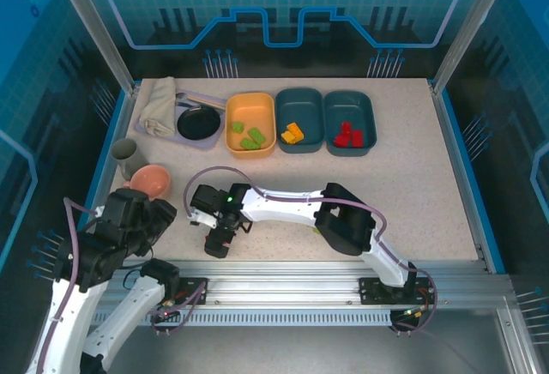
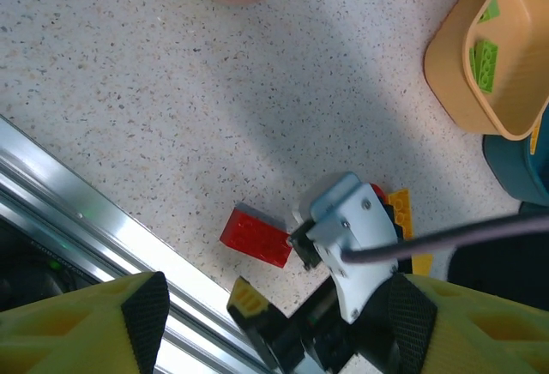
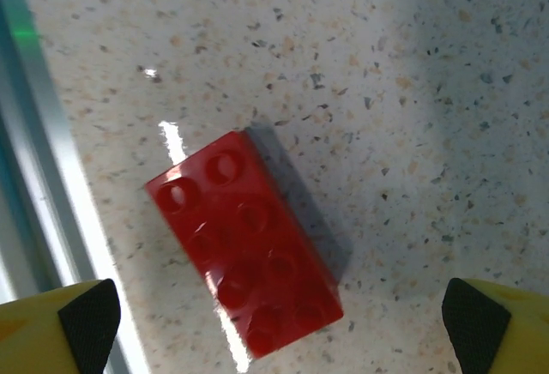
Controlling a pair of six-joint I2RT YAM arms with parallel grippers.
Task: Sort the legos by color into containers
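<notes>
You have three tubs in a row at 12 o'clock on the table. The orange-yellow tub [image 1: 250, 110] holds about three green legos [image 1: 251, 141]. The middle teal tub [image 1: 299, 102] holds two or three orange-yellow legos [image 1: 292, 134]. The right teal tub [image 1: 350, 103] holds three or four red legos [image 1: 348, 136]; these piles are too small for an exact count.

One loose red brick [image 3: 244, 250], a two-by-four, lies flat on the table at about 7 o'clock, close to the near rail [image 1: 300, 271]. Your right gripper [image 3: 281, 318] hangs over it with its jaws spread wide, one fingertip on each side of the brick and neither touching it, so it has hold of nothing.

Your left gripper [image 2: 274, 310] sits at 8 o'clock, with its fingers apart and nothing between them. Its wrist view shows yellow bricks [image 2: 401, 209] partly hidden behind the right gripper, so I cannot tell how many there are.

Other things: one pink bowl [image 1: 150, 180] and one grey cup [image 1: 125, 158] at 9 o'clock. One black pan [image 1: 199, 123] sits on a lavender tray [image 1: 214, 99], with one cloth [image 1: 159, 104] beside it at 11 o'clock.

The tabletop [image 1: 412, 194] is speckled beige, like stone. Blue see-through panels [image 1: 283, 14] in aluminium posts wall it in.
</notes>
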